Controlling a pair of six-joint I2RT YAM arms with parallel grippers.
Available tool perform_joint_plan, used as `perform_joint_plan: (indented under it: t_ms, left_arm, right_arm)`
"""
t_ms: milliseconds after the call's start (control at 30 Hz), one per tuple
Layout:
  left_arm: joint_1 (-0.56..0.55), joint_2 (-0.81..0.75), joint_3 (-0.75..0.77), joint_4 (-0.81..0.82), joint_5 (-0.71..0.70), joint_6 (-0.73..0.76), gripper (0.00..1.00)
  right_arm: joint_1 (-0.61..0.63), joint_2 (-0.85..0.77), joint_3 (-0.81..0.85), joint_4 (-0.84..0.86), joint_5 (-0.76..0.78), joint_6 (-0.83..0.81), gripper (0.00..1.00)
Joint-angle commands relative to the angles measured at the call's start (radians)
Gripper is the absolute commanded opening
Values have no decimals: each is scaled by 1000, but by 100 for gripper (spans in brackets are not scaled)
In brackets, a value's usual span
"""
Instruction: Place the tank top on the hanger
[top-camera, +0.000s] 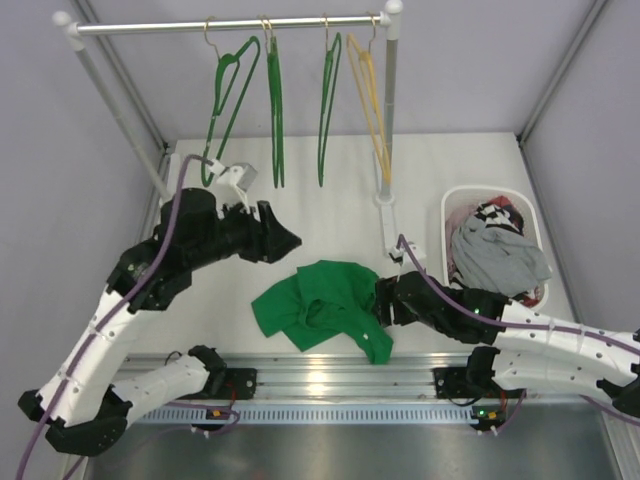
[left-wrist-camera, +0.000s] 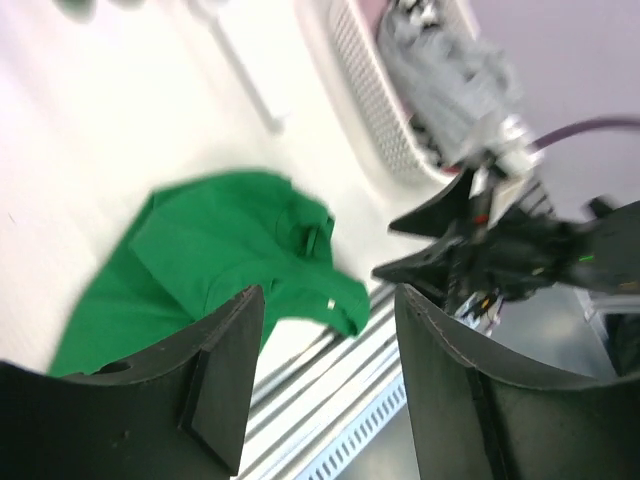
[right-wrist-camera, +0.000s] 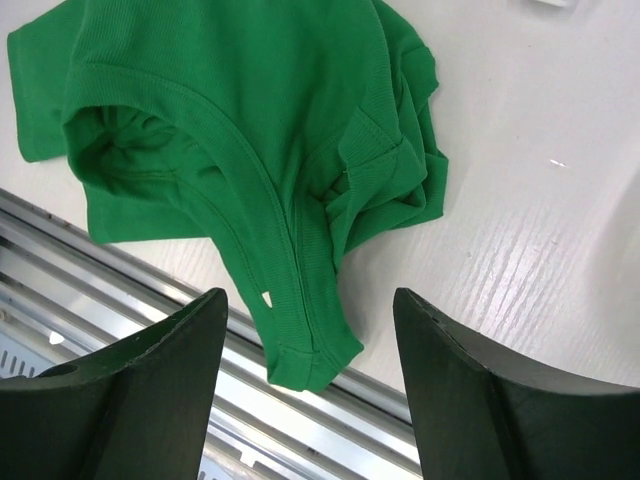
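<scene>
The bright green tank top (top-camera: 320, 300) lies crumpled on the white table near its front edge. In the right wrist view one strap of the tank top (right-wrist-camera: 230, 120) reaches down to the table's metal edge. My right gripper (top-camera: 378, 303) hovers at the garment's right edge, and in its wrist view the gripper (right-wrist-camera: 310, 297) is open over that strap without holding it. My left gripper (top-camera: 293, 240) hangs above the table behind the tank top (left-wrist-camera: 200, 260), and the gripper (left-wrist-camera: 330, 295) is open and empty. Three alike green hangers (top-camera: 228, 100) hang on the rail; which one is the hanger I cannot tell.
A yellow hanger (top-camera: 372, 110) hangs at the right end of the rail (top-camera: 150, 27). The rack's right post (top-camera: 388, 150) stands behind the tank top. A white basket (top-camera: 455, 200) at the right holds a grey garment (top-camera: 500, 255). A metal rail (top-camera: 330, 375) runs along the front edge.
</scene>
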Motion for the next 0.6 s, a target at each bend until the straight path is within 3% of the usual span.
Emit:
perform_joint_plan:
  t_ms: [0,67,100,333,400,433,467,567]
  left_arm:
    - [-3,25,272,-89,-102,69,60]
    - [-3,49,369,-84,-180,109,60]
    - [-4,54,433,-66,-313,127,61]
    - [0,218,611,150,-859,451,71]
    - [20,327,689,160,-891,499,72]
    - [84,359,714,155,-872,499,72]
    - [130,415,743,140,-769,494,73]
    - [265,517,837,99,-655,471,74]
  right_arm:
    - [-6,-9,41,1,16,-28,67]
    - [-9,-14,39,8,7,-38,66]
    - [-12,-14,39,18,2,-48,66]
    - [-26,48,68,33,-47,-90,64]
    - [-27,57,74,31,-58,-94,64]
    - [-27,60,74,34,-66,-94,64]
    - [-27,60,74,39,-73,-96,63]
    - [-29,57,71,47,-78,-94,63]
